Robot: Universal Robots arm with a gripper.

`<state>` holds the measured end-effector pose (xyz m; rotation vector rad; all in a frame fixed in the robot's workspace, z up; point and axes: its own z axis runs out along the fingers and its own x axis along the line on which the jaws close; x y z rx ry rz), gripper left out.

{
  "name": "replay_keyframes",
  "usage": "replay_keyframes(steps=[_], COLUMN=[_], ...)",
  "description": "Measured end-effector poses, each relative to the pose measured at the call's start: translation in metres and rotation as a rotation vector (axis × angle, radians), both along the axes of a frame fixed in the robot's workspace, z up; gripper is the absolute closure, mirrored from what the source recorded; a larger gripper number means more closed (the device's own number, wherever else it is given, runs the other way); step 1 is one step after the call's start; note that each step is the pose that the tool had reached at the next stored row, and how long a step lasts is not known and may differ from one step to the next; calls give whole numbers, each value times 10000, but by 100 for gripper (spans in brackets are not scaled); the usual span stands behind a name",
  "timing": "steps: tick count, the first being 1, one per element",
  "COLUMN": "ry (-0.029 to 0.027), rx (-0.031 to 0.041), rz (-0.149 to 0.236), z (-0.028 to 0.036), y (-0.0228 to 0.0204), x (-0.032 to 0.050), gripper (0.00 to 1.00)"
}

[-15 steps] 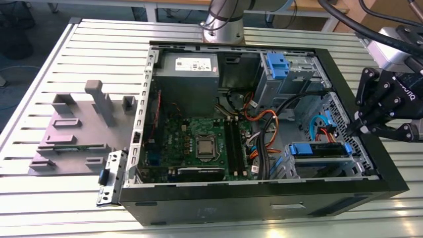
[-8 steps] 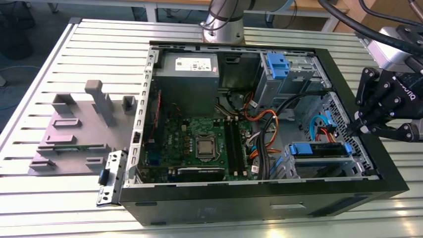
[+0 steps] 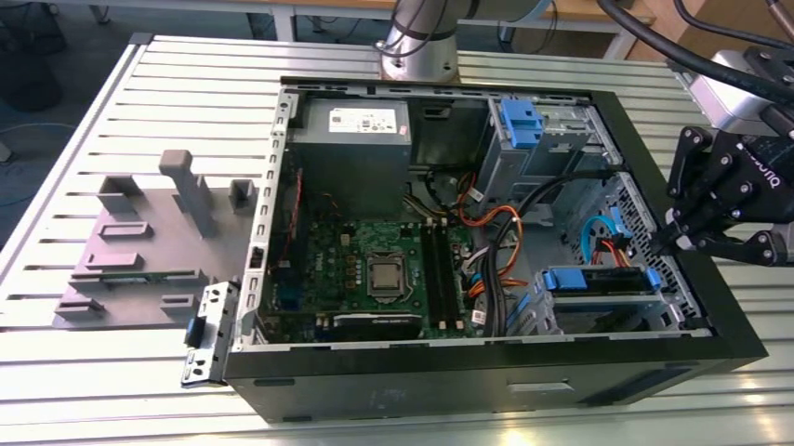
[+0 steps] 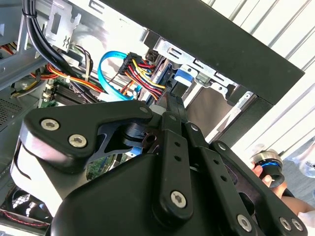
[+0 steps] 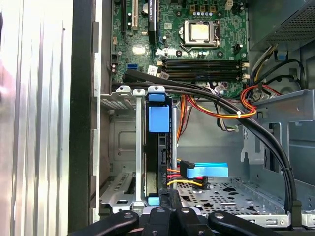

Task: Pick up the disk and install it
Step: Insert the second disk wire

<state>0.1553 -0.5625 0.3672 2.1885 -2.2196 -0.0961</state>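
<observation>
The gripper point(image 4: 173, 105), fingers closed together and holding nothing, hovers just over the disk point(image 5: 158, 147), which sits edge-up in the drive cage point(image 5: 120, 142). Risk, I judge: snagging the orange cables point(image 5: 216, 110) alongside or leaving the disk half-seated.

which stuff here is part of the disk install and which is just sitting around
Job: the disk standing on edge in the drive cage; gripper close at its end.

Lying about: grey fixture block, power supply, motherboard, upper blue bracket.
</observation>
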Motion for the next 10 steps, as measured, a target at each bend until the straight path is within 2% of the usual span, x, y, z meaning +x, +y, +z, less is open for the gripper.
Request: replay_keyframes(steps=[1, 2, 4, 7, 8, 9, 10], ry=[0, 0, 0, 0, 0, 0, 0], rx=[0, 0, 0, 0, 0, 0, -1], rz=[0, 0, 0, 0, 0, 0, 0], z=[0, 0, 0, 0, 1, 1, 1], y=[0, 0, 0, 0, 0, 0, 0], x=[0, 0, 0, 0, 0, 0, 0], gripper=[89, 83, 83, 65, 65, 59, 59])
